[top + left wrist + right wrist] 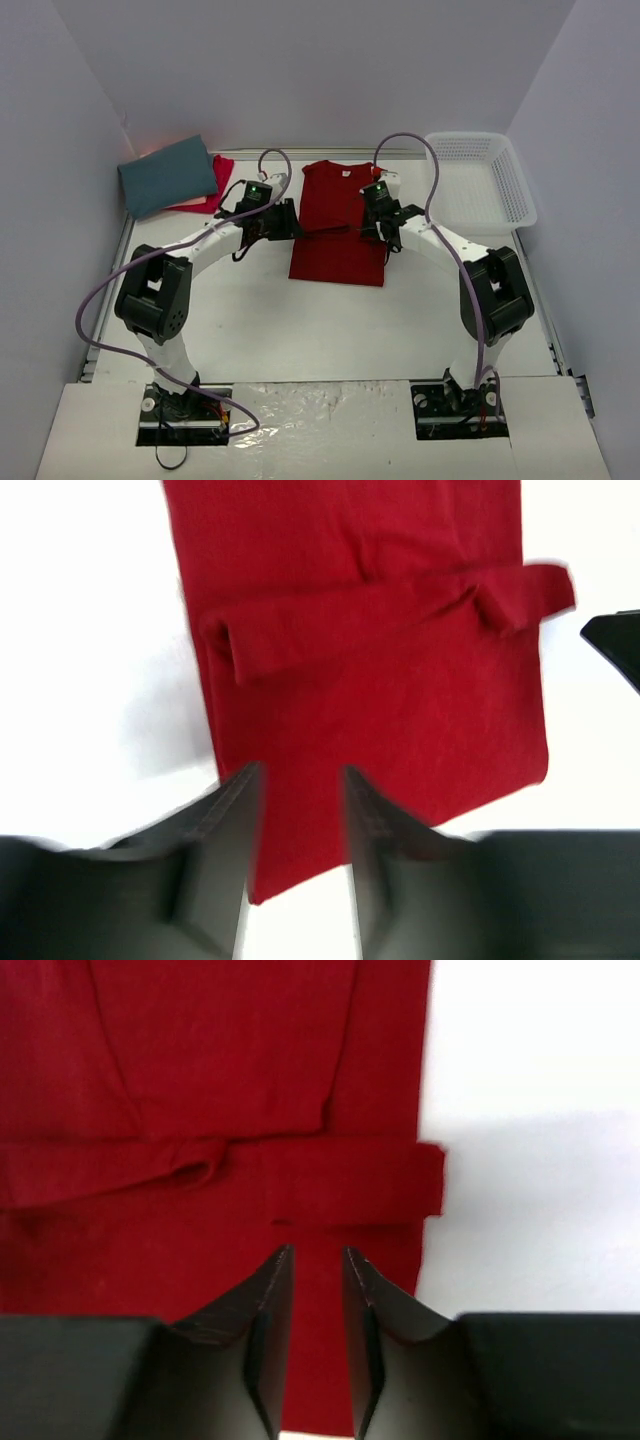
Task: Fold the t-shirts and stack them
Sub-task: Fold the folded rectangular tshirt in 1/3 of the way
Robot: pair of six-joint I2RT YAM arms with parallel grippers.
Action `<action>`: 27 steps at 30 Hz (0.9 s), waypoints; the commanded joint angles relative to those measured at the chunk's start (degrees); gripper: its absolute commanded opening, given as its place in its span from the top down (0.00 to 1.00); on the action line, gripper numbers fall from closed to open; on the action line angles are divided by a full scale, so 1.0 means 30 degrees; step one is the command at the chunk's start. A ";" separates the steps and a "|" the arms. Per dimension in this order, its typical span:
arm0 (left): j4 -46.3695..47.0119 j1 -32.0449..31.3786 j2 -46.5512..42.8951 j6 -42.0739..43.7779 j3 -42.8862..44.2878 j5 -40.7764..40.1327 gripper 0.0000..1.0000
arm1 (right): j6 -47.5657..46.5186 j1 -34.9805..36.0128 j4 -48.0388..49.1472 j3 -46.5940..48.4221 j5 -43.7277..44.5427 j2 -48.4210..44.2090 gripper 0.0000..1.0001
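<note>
Top external: left gripper [294, 221], right gripper [375, 229] parted above red shirt [335, 256]; basket [516, 177] near.

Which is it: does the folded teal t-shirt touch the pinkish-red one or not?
Touching. The top view shows the teal t-shirt lying on the pinkish-red t-shirt, which peeks out under its right edge.

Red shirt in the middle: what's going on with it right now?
Both arms are at the deep red t-shirt, which lies flat in the centre with a folded band across its middle. The left gripper sits over its left edge and the right gripper over its right edge. Both have their jaws apart, and nothing is pinched as far as the wrist views show. A folded slate-teal t-shirt lies at the back left on a pinkish-red t-shirt. The white basket stands at the back right.
</note>
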 commanded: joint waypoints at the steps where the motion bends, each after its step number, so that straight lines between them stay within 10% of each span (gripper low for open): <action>1: 0.1056 -0.0512 -0.1184 -0.0595 -0.0812 0.0122 0.69 | 0.0487 0.0677 -0.0650 -0.0370 0.0172 -0.0611 0.80; 6: 0.1906 -0.1886 -0.1478 -0.0860 -0.1898 -0.0960 0.97 | 0.0664 0.1558 -0.0621 -0.0400 0.0378 0.0119 0.90; 27: 0.2581 -0.3502 -0.0864 -0.1153 -0.3686 -0.3920 0.98 | 0.1250 0.2848 0.0111 0.0889 0.0436 0.3871 0.98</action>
